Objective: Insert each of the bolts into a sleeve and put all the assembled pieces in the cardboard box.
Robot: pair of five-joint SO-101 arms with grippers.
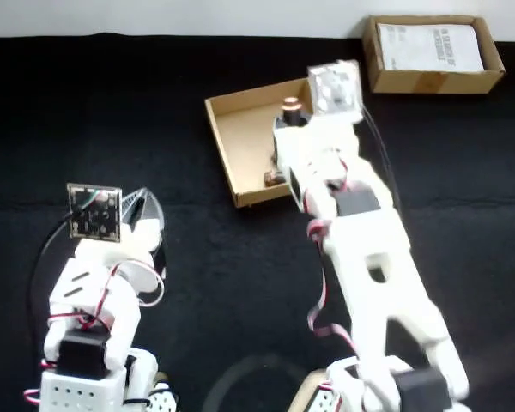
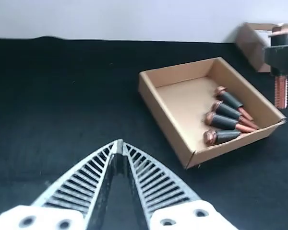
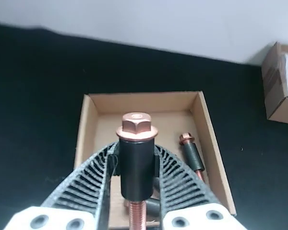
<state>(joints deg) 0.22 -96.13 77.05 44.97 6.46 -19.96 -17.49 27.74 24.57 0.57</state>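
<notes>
**Bolt upright over box**

The bolt (image 3: 137, 125) sits in its black sleeve (image 3: 138, 170), standing straight up — head on top, thread down. The right jaws squeeze the sleeve above the cardboard box (image 1: 245, 142) at 12 o'clock. Four finished pieces (image 2: 225, 120) lie inside. Another box (image 1: 433, 81) sits at 1 o'clock. The right arm (image 1: 369, 257) stretches far out; the left jaws are pinched together at 8 o'clock.

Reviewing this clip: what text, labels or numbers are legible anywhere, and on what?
White sheet on the smaller cardboard box at the table's far side: dark printed lines, too blurred to read.
The cardboard box and the sleeved bolt in the right gripper: no text visible.
</notes>
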